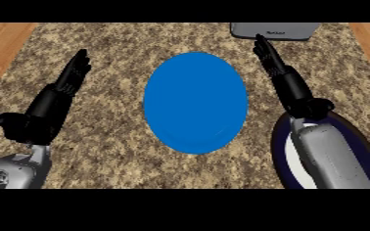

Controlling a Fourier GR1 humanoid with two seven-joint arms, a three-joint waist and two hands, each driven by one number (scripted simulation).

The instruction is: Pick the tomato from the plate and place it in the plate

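Observation:
A blue plate (195, 103) lies in the middle of the speckled counter with nothing on it. A second plate (280, 149), white with a dark blue rim, sits at the lower right, mostly hidden under my right forearm. No tomato shows anywhere; it may be hidden beneath that arm. My right hand (289, 85) stretches up from the dark-rimmed plate, fingers straight, just right of the blue plate. My left hand (61, 90) is open at the left, fingers up, apart from the blue plate.
A grey appliance (274, 30) stands at the counter's far edge, just beyond my right fingertips. Wooden strips (13, 36) border the counter at both far sides.

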